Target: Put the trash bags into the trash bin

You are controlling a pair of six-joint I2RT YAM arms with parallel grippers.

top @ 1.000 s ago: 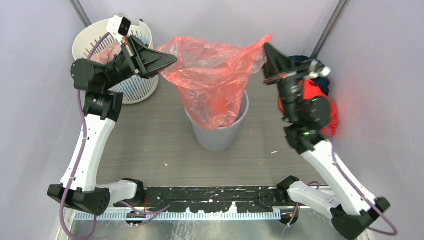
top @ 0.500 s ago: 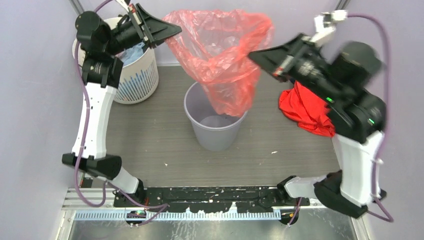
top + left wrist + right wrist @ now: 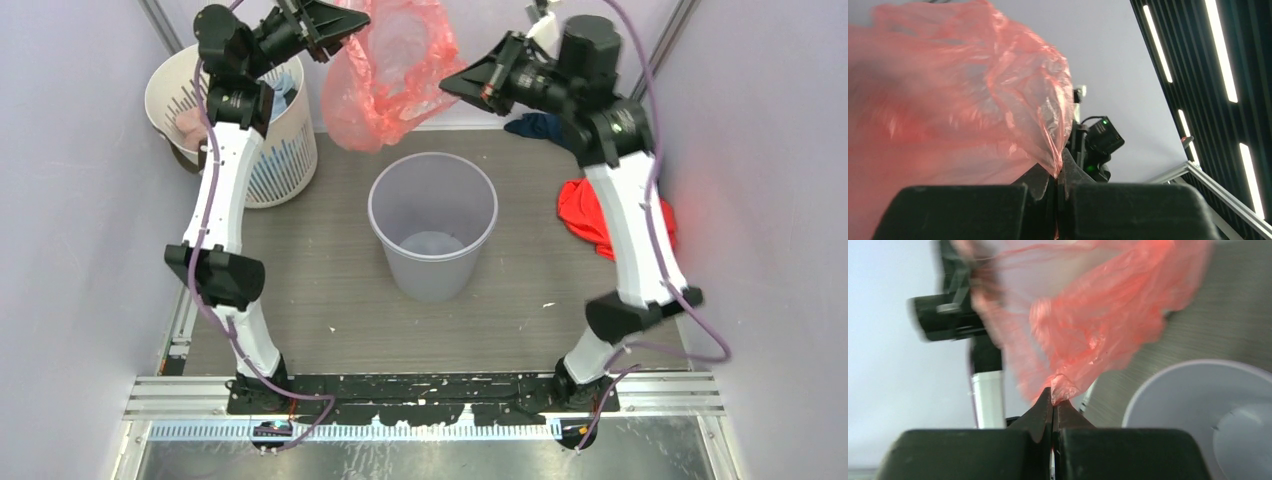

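The translucent red-pink trash bag (image 3: 392,70) hangs high in the air at the back, stretched between both grippers, wholly above and behind the grey trash bin (image 3: 432,205), which stands empty on the floor. My left gripper (image 3: 352,22) is shut on the bag's left edge; the left wrist view shows the film (image 3: 973,110) pinched between the fingers (image 3: 1055,176). My right gripper (image 3: 447,84) is shut on the bag's right edge; the right wrist view shows the film (image 3: 1098,325) pinched at the tips (image 3: 1053,399), with the bin (image 3: 1173,390) below right.
A white slotted laundry basket (image 3: 262,165) with cloths stands at the back left under the left arm. A red-orange garment (image 3: 583,215) and a dark blue cloth (image 3: 540,127) lie on the floor at the right. Pale lavender walls close in on both sides.
Both arms have moved, pulling the bag fully out of the bin. The bag's lower end now hangs above and behind the bin's rim. The grippers have come closer together.
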